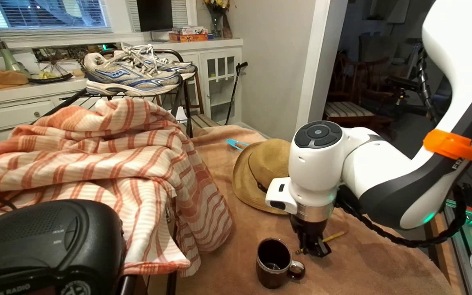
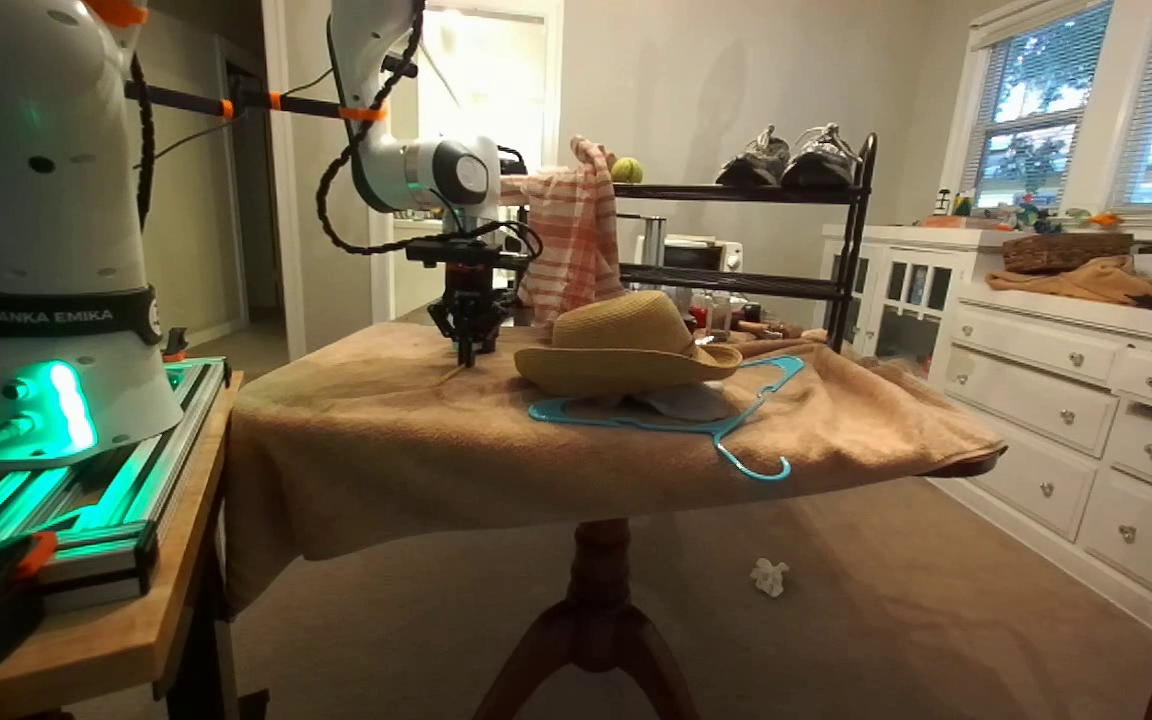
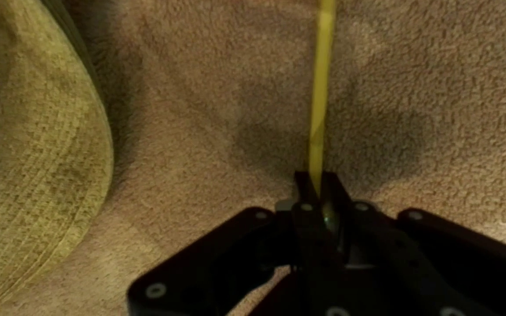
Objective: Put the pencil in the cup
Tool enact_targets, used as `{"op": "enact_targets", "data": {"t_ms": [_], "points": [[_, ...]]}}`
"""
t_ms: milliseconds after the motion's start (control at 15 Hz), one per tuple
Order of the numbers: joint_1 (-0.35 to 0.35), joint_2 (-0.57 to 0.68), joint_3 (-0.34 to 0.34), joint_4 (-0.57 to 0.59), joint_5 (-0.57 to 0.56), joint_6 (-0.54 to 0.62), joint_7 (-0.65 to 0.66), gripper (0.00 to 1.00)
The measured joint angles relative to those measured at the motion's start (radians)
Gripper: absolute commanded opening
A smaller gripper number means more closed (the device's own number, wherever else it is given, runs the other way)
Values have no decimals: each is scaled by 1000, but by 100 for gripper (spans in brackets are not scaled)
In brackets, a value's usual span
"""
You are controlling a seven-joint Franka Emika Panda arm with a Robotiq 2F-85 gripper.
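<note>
Here, nearest me, the cup (image 1: 272, 277) stands upright. Just past it, the gripper (image 3: 316, 180) pinches the pencil (image 3: 321, 83), held flat and low by the cloth (image 1: 363, 270). Carried flat, it may bump the cup and tip it; a loose pinch could let it spin. Farther back sits the hat (image 1: 269, 166).

The metal rails (image 2: 136, 490) are tinted green by the base light (image 2: 73, 405); soft shadows are cast beside the pencil (image 3: 321, 79).
</note>
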Motion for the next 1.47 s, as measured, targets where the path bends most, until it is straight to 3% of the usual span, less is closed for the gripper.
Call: {"op": "enact_targets", "data": {"t_ms": [400,667,1200,1467], "points": [[-6,-14,0,2,4,16,-7,2],[-22,-103,1,-1,51,35,7,2],[-28,-269,56,-53,328,287,-18,2],[-6,-265,157,-76,613,461,-195,2]]}}
